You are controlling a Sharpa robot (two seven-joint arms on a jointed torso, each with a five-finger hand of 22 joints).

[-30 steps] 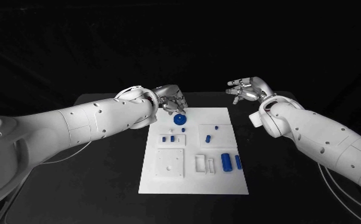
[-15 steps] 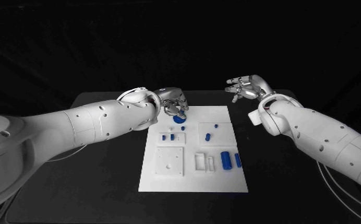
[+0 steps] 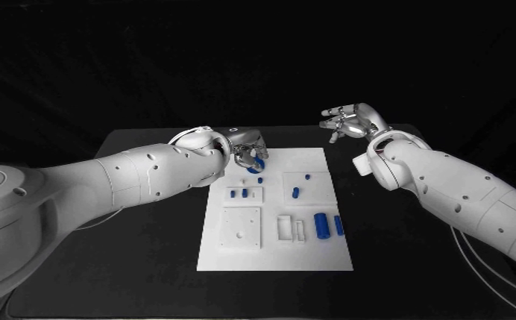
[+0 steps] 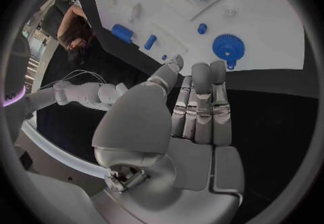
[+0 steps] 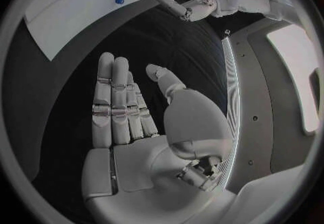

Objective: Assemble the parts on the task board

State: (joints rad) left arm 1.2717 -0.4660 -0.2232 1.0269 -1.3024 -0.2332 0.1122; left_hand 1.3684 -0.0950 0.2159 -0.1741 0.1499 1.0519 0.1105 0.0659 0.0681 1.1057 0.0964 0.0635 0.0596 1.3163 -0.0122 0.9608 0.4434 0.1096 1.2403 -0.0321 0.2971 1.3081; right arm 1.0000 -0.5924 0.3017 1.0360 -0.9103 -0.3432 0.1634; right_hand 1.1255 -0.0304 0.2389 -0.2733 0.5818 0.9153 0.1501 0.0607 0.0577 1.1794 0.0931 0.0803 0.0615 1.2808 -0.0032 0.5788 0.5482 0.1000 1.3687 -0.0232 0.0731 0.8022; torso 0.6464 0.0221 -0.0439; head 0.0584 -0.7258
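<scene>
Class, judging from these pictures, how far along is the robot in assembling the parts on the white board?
Early stage. Done: nothing clearly; whether any small blue piece is seated cannot be told. In hand: nothing; the left hand hovers, fingers apart, above the round blue toothed gear at the far end of the white task board. Left: the gear, the two blue cylinders and the smaller pieces. The right hand waits open, off the board.

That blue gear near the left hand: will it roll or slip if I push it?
The round blue toothed gear lies flat on the white task board, so it would probably slide, not roll. It looks like stiff, light plastic. The left hand is open beside it; the toothed rim should help grip.
</scene>
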